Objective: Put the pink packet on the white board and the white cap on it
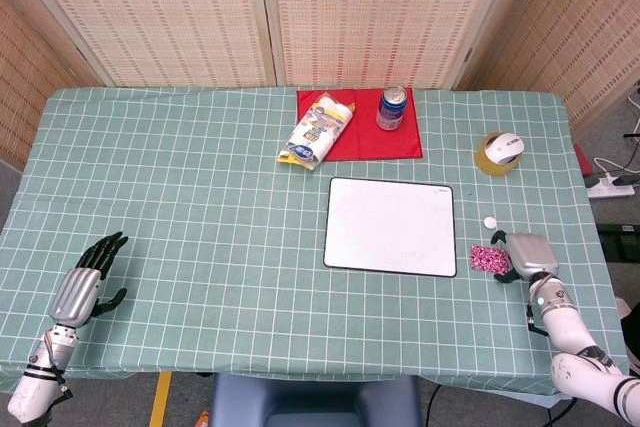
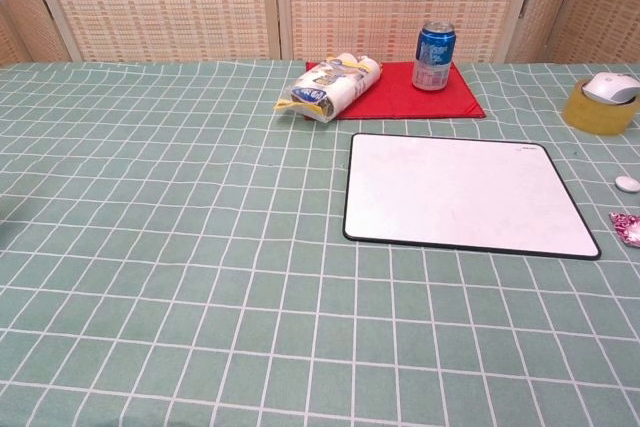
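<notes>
Right hand [image 1: 527,255] touching one pink packet [image 1: 488,258], grip unclear, left hand [image 1: 88,283] spread, one white cap [image 1: 490,223]

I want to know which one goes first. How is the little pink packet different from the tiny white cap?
The pink patterned packet is squarish and flat; the small white cap is round. The packet is larger than the cap. The packet lies right beside the right hand; the cap sits farther back, apart from it. Both lie on the green checked cloth, right of the white board, not yet on it.
</notes>
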{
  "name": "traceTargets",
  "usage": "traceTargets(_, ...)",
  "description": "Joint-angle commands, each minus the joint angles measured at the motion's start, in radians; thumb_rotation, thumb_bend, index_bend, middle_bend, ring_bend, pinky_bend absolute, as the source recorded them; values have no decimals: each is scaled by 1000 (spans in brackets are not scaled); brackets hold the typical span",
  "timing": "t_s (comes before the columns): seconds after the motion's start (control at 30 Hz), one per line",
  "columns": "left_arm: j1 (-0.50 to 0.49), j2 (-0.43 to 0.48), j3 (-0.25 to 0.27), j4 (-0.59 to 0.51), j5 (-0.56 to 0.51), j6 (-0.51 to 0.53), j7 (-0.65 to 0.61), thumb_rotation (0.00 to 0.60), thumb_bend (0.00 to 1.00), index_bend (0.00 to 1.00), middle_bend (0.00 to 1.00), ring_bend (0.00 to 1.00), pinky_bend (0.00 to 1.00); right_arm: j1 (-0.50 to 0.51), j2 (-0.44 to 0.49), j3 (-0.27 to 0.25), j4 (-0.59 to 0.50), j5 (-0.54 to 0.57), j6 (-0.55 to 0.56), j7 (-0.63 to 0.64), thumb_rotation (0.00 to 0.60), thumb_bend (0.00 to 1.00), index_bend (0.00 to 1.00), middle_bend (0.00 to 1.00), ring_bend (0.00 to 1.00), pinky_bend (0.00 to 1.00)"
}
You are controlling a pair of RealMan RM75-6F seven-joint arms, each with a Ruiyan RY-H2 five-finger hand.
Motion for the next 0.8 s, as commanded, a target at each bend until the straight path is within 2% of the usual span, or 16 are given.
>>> traceTargets(0.03, 0, 0, 0, 0, 0, -1, -1, 600, 278, 0, 0, 0, 119, 3, -4, -3, 5, 5, 0, -4, 600, 201, 317, 983, 994, 1000)
traceTargets(0.5, -1, 0, -2, 2, -1, -1, -11, 600, 278, 0, 0, 0, 108, 24, -24, -15, 23, 54, -14, -40, 600, 205, 313, 988, 998, 1000)
traceTargets(0.8, -2, 1, -2, 1, -3, -6, -18, 600, 278, 0, 0, 0, 108, 29, -29, -19, 26, 64, -11, -40, 600, 238, 378, 998, 1000, 1000)
